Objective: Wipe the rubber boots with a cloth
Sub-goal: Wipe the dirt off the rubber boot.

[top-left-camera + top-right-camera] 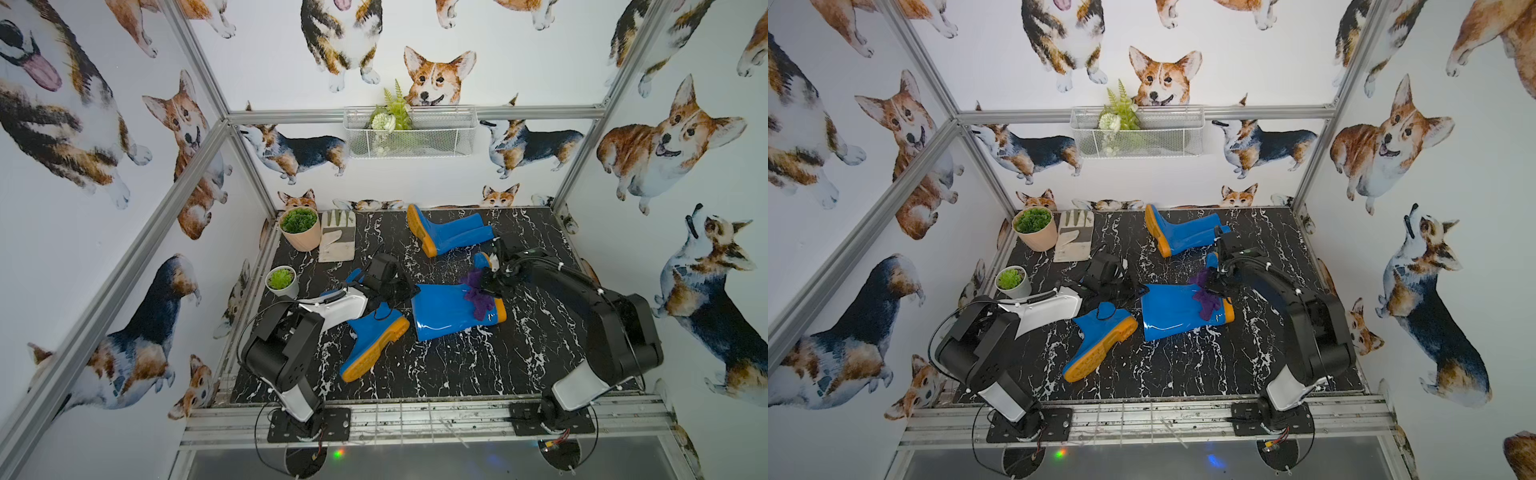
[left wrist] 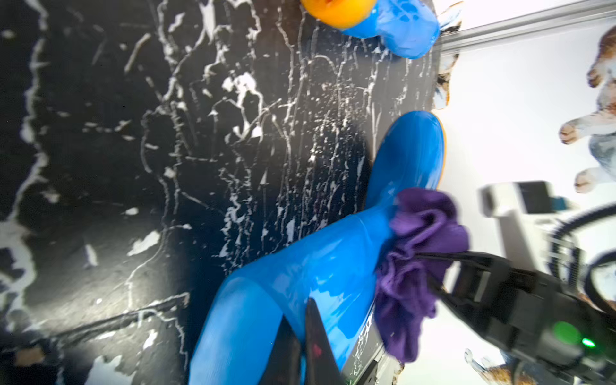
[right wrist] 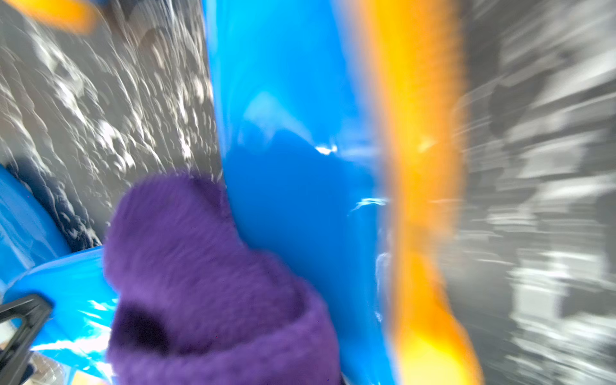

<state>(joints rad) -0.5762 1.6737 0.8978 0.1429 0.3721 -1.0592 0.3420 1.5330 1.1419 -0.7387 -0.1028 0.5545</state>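
Here, cloth (image 1: 478,300) fills right pincer (image 1: 487,286).

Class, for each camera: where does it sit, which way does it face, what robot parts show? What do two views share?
Top views: high at the front, looking down on the black marbled table; left arm, right arm show.
Left wrist: arm-mounted, facing along the glossy blue rubber boot toward the right claw; left claw shows.
Right wrist: arm-mounted, close on the fuzzy purple cloth; own claw hidden.
Shared: cloth against that boot.
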